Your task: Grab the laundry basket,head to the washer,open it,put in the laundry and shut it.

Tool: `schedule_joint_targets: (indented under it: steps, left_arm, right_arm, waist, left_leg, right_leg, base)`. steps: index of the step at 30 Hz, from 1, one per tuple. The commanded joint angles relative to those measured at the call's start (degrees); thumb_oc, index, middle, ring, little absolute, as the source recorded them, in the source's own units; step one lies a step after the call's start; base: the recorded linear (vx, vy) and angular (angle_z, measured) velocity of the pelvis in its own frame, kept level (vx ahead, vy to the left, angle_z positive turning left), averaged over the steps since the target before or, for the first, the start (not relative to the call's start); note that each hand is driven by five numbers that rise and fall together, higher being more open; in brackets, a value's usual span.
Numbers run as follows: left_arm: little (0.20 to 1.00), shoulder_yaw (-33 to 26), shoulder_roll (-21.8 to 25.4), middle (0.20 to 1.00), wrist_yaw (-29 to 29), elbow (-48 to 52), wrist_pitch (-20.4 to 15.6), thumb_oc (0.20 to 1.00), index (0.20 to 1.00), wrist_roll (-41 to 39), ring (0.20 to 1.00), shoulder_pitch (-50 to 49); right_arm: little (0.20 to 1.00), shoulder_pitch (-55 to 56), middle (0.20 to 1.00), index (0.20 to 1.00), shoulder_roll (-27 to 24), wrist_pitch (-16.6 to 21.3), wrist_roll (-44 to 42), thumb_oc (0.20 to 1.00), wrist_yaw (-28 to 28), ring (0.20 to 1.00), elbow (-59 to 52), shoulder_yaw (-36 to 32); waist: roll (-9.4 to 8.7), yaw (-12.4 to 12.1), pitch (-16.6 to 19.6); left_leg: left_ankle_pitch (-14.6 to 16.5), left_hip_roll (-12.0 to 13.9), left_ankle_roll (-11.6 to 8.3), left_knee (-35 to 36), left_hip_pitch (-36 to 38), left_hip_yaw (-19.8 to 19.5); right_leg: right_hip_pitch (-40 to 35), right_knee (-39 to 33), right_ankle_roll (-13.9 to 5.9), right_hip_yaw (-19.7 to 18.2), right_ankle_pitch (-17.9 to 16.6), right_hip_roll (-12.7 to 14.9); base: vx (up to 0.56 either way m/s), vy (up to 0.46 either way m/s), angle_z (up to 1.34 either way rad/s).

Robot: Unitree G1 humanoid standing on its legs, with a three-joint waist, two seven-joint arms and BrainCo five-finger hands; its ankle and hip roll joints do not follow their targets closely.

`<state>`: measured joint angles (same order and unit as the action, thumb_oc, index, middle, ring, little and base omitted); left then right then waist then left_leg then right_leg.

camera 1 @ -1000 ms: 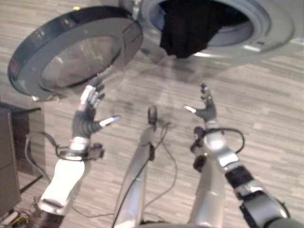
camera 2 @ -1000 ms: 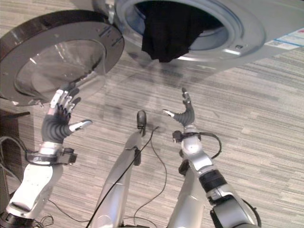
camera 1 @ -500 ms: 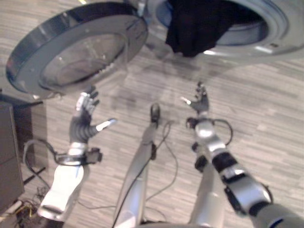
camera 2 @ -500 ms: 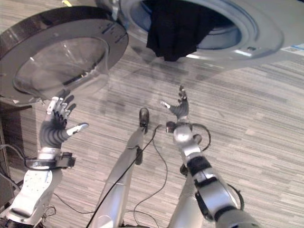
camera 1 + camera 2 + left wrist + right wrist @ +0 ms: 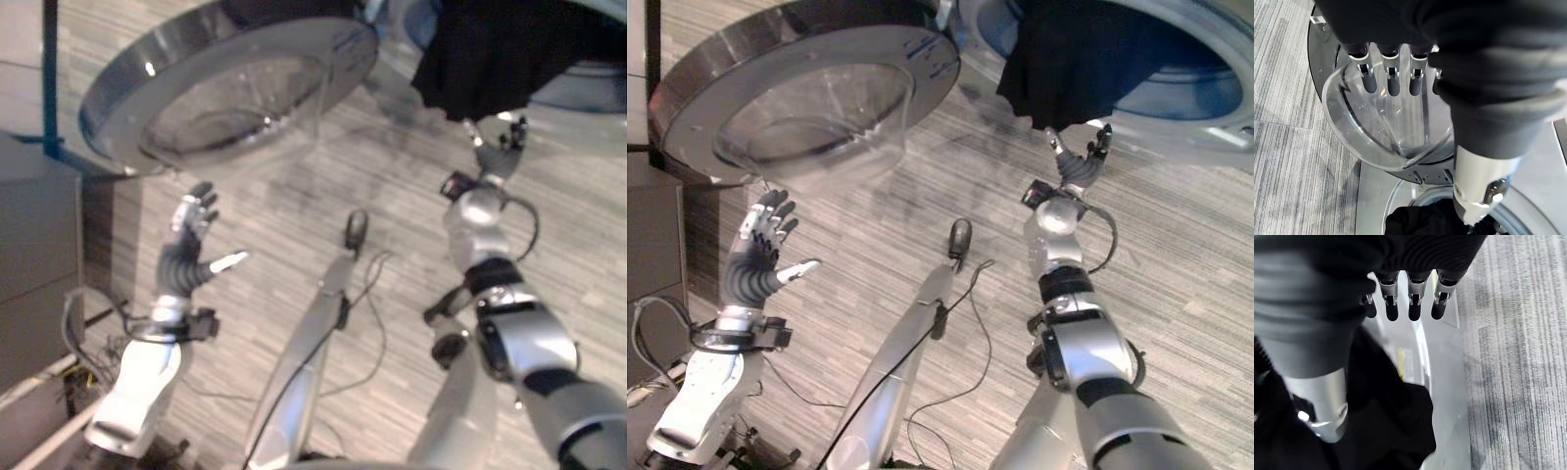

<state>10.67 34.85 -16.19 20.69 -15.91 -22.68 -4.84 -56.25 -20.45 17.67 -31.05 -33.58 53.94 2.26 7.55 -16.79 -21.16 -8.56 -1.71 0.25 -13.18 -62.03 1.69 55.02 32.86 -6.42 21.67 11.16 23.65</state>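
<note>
I am holding my right hand (image 5: 1076,164) just below the black cloth (image 5: 1087,59), fingers spread and gripping nothing. The cloth is hanging over the washer's (image 5: 1205,127) lower rim, half in the drum, straight ahead of my fingertips. My left hand (image 5: 759,257) is hovering open under the door (image 5: 803,93), farther off. A label beside the opening is unreadable.

Silver-grey arms, dark ribbed wrist covers — silver fingers, dark tips
</note>
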Motion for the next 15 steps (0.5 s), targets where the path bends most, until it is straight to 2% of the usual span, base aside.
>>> schedule_joint_targets:
  steps: [1,5,15]
  left_arm:
    - [1.000,0.6,-0.4,1.000,-0.1,1.3,-2.9,1.000,1.000,-0.4,1.000,0.4]
    - [1.000,1.2,-0.5,1.000,-0.1,1.1,-2.7,1.000,1.000,-0.7,1.000,0.2]
    - [1.000,1.7,-0.5,1.000,0.8,1.7,-3.0,1.000,1.000,-1.3,1.000,1.9]
  right_arm:
    - [1.000,1.4,1.000,1.000,-0.2,3.8,-4.2,1.000,0.7,1.000,-1.7,0.1]
    - [1.000,1.1,1.000,1.000,2.0,4.4,-7.4,1.000,2.0,1.000,0.8,-0.6]
    - [1.000,-8.7,1.000,1.000,-1.8,4.4,-15.2,1.000,6.7,1.000,9.6,1.5]
  waist:
    - [3.38,-1.6,-0.5]
    - [3.79,-1.7,-0.5]
    - [4.13,-4.0,-0.3]
  left_leg:
    - [9.0,-1.1,0.51,-5.8,-3.4,0.6]
    - [9.5,-1.4,0.73,-6.7,-3.9,0.7]
    - [9.8,-2.0,0.84,-7.3,-4.9,0.7]
  right_leg:
    - [-4.4,-0.2,0.77,-0.4,3.1,-3.5]
    - [-4.2,0.1,0.90,-0.4,3.5,-3.5]
    - [-3.3,0.9,0.58,-0.1,3.9,-3.0]
  base:
    - [0.00,0.000,0.00]
    - [0.02,0.017,0.02]
    - [0.00,0.000,0.02]
